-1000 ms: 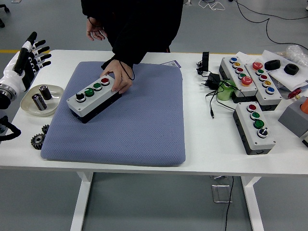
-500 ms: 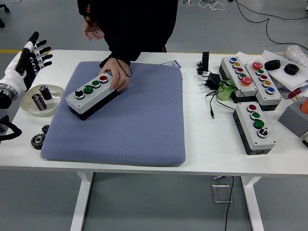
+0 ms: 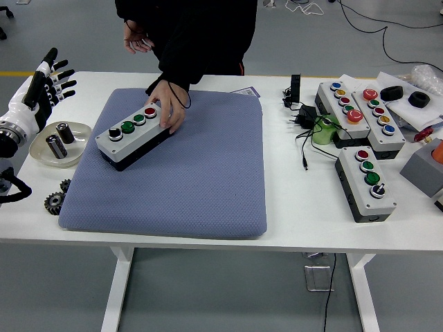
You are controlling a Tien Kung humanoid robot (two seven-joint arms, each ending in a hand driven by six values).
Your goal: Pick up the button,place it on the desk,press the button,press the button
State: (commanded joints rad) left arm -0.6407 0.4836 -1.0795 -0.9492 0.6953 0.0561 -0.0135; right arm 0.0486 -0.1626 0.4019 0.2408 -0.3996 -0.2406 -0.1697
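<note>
White table [image 3: 291,214] on grey floor [image 3: 228,290] — black cable [image 3: 387,26] trailing, yellow line [image 3: 14,72] left.

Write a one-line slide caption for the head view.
A person's hand steadies a button box on the blue mat; the robot's left hand waits, open.

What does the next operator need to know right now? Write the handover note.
Left hand: raised at the table's left edge, fingers spread, holding nothing. Right hand: out of view.
Button box: on the blue pad, near its far left corner, with a person's hand on its far end.
Done: box is on the pad.
Left: person's hand must clear; no robot hand is near the buttons, so both presses appear to remain.
</note>
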